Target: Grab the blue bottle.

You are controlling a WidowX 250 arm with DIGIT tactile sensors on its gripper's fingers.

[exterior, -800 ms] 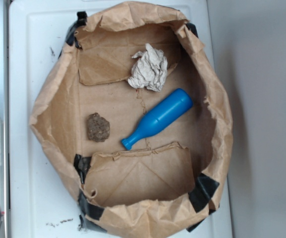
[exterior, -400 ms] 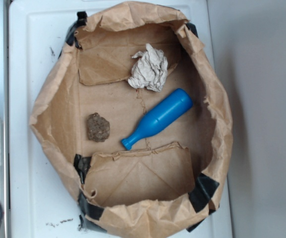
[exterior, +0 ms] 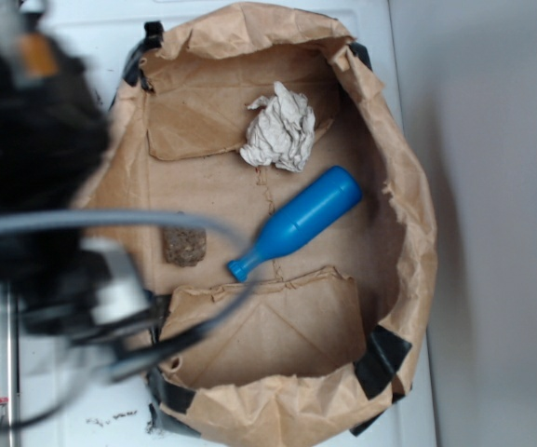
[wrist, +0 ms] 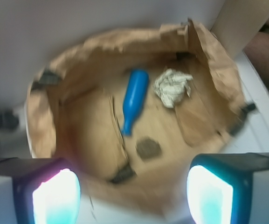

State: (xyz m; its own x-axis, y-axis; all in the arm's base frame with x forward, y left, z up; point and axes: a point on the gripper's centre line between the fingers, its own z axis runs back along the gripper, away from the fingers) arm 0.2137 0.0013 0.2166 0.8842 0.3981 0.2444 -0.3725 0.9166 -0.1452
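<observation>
A: Pincer (wrist: 133, 193) first: two fingers (wrist: 55, 196) with glowing pads, spread wide apart, nothing between them. In the wrist view they sit at the bottom edge, outside the near rim of the bag.

B: And in the exterior view?

A: Only a blurred black arm (exterior: 35, 158) with grey cables over the left side; the fingertips cannot be made out there.

B: What is inside the bag?

A: Three things, one of each. One blue bottle (exterior: 296, 223), smooth bright plastic, a cylinder narrowing to a thin neck, lying on its side on the bag floor right of centre, neck toward the lower left. One brown rock (exterior: 185, 245), rough and lumpy, left of the bottle's neck and apart from it, partly behind a cable. One crumpled paper ball (exterior: 279, 128), pale grey and creased, beyond the bottle's thick end.

B: The bag itself?

A: One brown paper bag (exterior: 408, 214), wrinkled, walls rolled down, black tape at its corners, on a white bench (exterior: 63, 56).
</observation>
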